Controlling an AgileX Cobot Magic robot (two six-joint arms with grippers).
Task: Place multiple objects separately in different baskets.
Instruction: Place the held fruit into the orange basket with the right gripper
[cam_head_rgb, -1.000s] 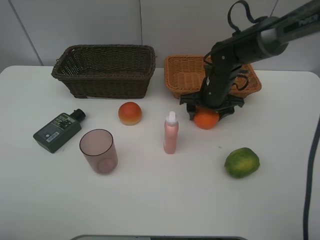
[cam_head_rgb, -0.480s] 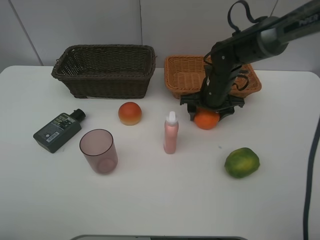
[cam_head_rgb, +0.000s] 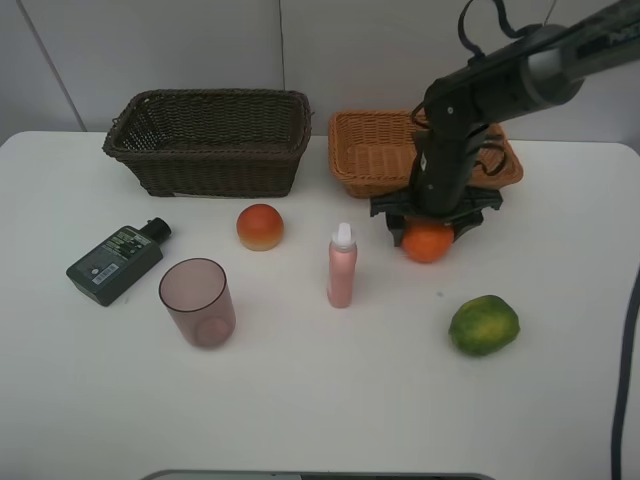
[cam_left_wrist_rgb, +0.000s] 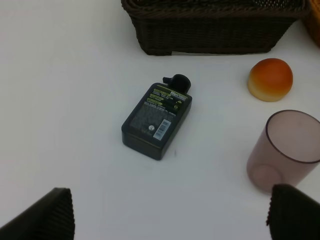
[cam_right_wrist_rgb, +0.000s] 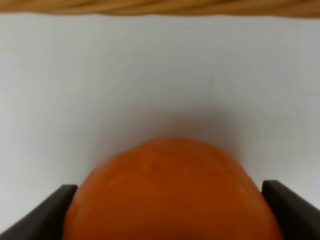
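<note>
The right fingers (cam_right_wrist_rgb: 42, 215) are seen closed on the tangerine (cam_head_rgb: 427, 243), one finger pressed to each side of it. Whether the fruit is clear of the desk (cam_head_rgb: 320, 410) cannot be told. It is held just in front of the tan basket (cam_head_rgb: 362, 172), near the front wall. The left fingers (cam_left_wrist_rgb: 42, 212) are spread wide with nothing between them, short of the flat dark bottle (cam_left_wrist_rgb: 157, 119).

The step in hand is judged to be the carrying of the tangerine to a basket, with the grasp made and the drop not yet done. For the next move, a lift high enough to clear the wicker rim is called for, then a short reach back over the tan basket and a release. Five things are left to be sorted: the peach (cam_head_rgb: 260, 226), the pink bottle (cam_head_rgb: 342, 268), the green fruit (cam_head_rgb: 484, 324), the cup (cam_head_rgb: 198, 302) and the dark bottle.

The tangerine is round, so no long axis need be reckoned with. The pink bottle is stood upright, cap up, its long axis vertical. The dark bottle is laid flat, its long axis slanted and its cap pointed toward the dark basket (cam_head_rgb: 210, 165). The cup is stood mouth up.
</note>
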